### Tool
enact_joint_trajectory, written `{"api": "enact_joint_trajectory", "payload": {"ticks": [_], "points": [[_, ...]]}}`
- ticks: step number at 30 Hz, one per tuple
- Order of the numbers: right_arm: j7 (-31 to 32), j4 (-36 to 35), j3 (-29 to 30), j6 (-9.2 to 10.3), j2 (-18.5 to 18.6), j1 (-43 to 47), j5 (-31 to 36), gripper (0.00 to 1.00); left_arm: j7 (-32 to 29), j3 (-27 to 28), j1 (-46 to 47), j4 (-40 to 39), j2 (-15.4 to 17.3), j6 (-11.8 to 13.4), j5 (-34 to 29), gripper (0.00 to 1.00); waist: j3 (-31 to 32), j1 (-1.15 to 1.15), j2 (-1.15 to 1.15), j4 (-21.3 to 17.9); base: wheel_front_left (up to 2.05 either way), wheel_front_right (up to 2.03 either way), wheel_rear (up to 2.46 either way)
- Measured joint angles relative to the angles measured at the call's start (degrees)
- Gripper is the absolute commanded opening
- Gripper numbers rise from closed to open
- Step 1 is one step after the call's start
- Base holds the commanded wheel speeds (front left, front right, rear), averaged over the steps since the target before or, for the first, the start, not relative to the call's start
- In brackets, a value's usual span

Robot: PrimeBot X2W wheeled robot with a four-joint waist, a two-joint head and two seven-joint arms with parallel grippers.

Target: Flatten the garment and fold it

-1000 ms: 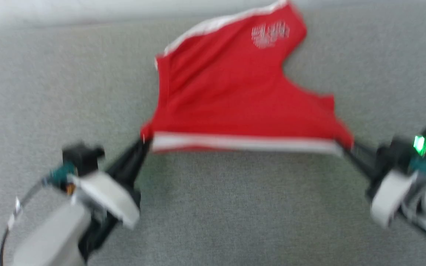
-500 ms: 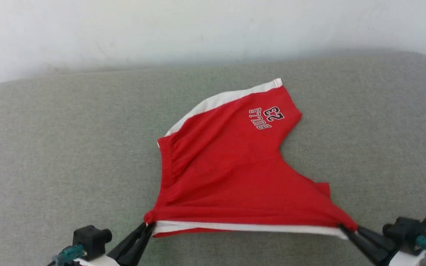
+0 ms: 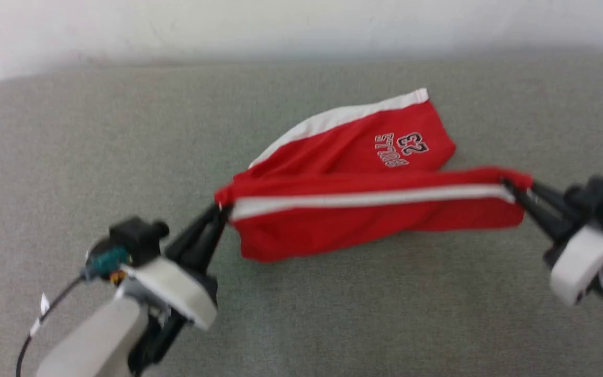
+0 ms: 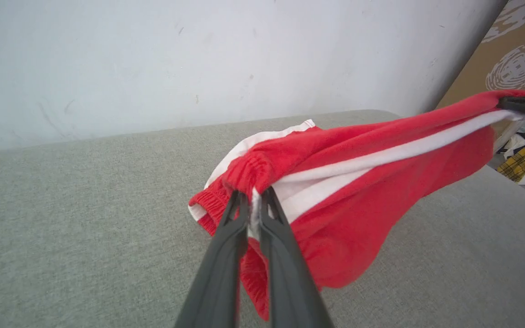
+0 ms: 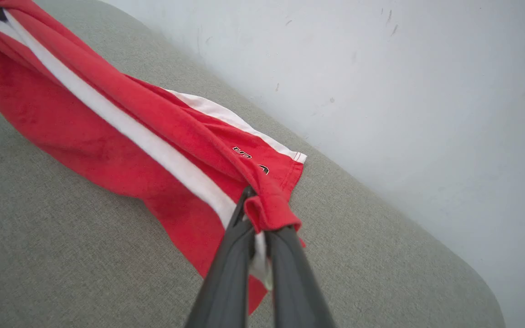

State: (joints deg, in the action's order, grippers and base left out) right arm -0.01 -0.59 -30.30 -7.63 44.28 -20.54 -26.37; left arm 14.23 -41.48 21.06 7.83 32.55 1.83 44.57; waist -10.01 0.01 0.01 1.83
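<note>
Right, you've got the garment (image 3: pixel 364 220) strung across the middle of the head view. One long white-banded edge is lifted off the grey cushion (image 3: pixel 333 324) and pulled taut between your two grippers. Your left gripper (image 3: pixel 221 210), lower left of centre, is pinched tight on the gathered waistband corner. In the left wrist view the two dark fingers are closed with red and white cloth squeezed between them. Your right gripper (image 3: pixel 513 189), toward the right edge, is clamped the same way on the other end of that band, and in the right wrist view red fabric bunches over its fingertips. Below the taut line the red cloth sags in a pouch toward the cushion; how much of it rests there, you can't tell. Behind it, upper centre, the other leg lies flat on the cushion, with a white band along its far edge and printed lettering (image 3: pixel 401 149) near the hem. A pale wall (image 3: pixel 280 26) runs along the top. In the left wrist view's upper right, a brown cardboard panel (image 4: pixel 508 59) and a yellow plaid cloth (image 4: pixel 524 157) sit beyond the cushion.
</note>
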Motion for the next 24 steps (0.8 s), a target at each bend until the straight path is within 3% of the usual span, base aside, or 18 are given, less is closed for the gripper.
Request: {"api": "enact_joint_trajectory", "payload": {"ticks": [10, 18, 24], "points": [[7.21, 10.78, -12.34, -0.02, 0.40, -27.13, -5.60, 0.00, 0.48, 3.97, 13.48, 10.35, -5.73, -1.09, -4.58, 0.00, -8.99, 0.01, 0.00, 1.66, 0.00, 0.00, 0.00], [9.56, 24.57, -22.56, -0.01, -4.59, -43.98, -7.55, 0.00, 0.49, 4.11, 21.60, 18.27, -8.95, -2.48, -8.29, 0.00, -16.92, 0.01, 0.00, 3.14, 0.00, 0.00, 0.00], [10.03, 34.22, -29.50, -0.02, -7.55, -48.54, -9.91, 0.00, 0.75, 4.09, 24.52, 21.52, -10.47, -3.83, -10.33, 0.00, -21.42, 0.00, 0.00, 4.49, 0.00, 0.00, 0.00]]}}
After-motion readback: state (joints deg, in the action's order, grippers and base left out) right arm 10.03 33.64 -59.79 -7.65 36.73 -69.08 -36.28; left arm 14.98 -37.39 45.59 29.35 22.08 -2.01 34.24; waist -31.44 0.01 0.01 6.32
